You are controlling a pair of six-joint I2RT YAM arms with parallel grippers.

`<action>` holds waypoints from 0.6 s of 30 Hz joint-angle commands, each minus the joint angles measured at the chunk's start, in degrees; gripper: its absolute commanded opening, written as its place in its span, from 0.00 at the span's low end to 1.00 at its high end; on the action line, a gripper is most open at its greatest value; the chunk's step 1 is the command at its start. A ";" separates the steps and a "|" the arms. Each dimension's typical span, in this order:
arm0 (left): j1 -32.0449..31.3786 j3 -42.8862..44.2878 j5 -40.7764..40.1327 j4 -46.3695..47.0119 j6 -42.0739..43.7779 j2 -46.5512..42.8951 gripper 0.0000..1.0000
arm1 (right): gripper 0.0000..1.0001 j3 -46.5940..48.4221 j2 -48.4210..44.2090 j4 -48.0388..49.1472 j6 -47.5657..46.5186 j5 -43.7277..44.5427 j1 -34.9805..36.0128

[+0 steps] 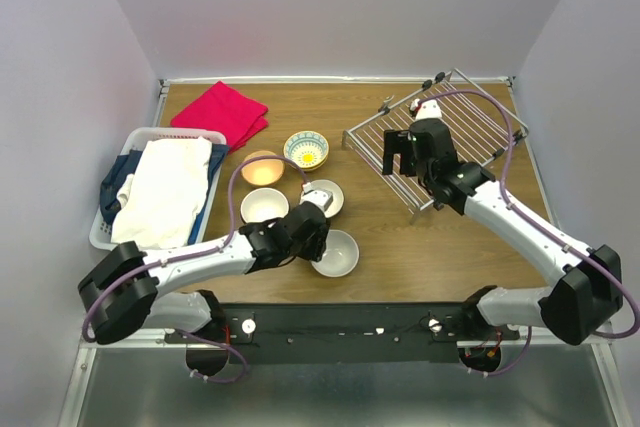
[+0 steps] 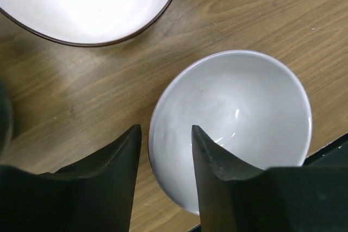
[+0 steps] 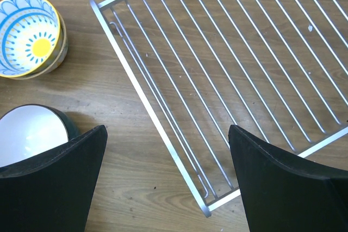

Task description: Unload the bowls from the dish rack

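Note:
The silver wire dish rack lies at the back right, and no bowl shows on its bars. Several bowls stand on the wood left of it: a floral one, a tan one, a white one and a near white bowl. My left gripper is open astride that near bowl's rim, one finger inside, one outside, with gaps on both sides. My right gripper hangs wide open over the rack's near-left corner, holding nothing.
A white plastic basket full of folded cloths sits at the left edge. A red cloth lies behind it. A dark-rimmed bowl stands close beyond my left fingers. Another dark-sided, white-lined bowl is by my right gripper's left finger.

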 commanded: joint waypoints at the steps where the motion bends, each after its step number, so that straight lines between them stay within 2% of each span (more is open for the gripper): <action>1: -0.34 1.47 -4.19 -2.20 -0.12 -6.43 0.53 | 1.00 1.82 2.94 1.55 1.23 -1.77 -0.57; 4: 0.27 4.63 -6.30 -5.72 1.54 -10.38 0.59 | 1.00 4.19 5.84 1.82 1.32 -2.47 -0.74; 5: 0.71 6.47 -6.57 -6.60 1.90 -11.35 0.65 | 1.00 5.15 7.58 1.82 1.32 -2.65 -0.66; 6: 1.50 7.44 -7.01 -8.17 2.42 -13.28 0.65 | 1.00 6.03 8.65 1.73 1.32 -3.08 -1.00; 9: 6.41 10.70 -7.19 -10.81 5.23 -16.88 0.79 | 1.00 10.07 12.94 1.56 1.41 -4.05 -1.97; 10: 8.09 11.23 -6.93 -11.35 6.11 -17.77 0.80 | 1.00 12.61 13.92 1.29 1.67 -4.49 -2.32; 12: 14.41 13.34 -6.92 -13.36 8.31 -20.48 0.91 | 1.00 15.25 17.34 0.59 3.07 -6.59 -4.51; 13: 16.34 14.04 -6.49 -13.89 9.01 -21.28 0.92 | 1.00 16.40 18.49 0.41 3.60 -7.30 -5.30; 14: 20.71 15.61 -6.40 -14.42 11.20 -22.08 0.97 | 1.00 18.59 19.37 0.33 4.22 -7.83 -6.18; 18: 29.34 20.19 -7.45 -19.33 15.33 -24.54 0.99 | 1.00 22.12 21.49 -0.99 7.99 -10.03 -12.93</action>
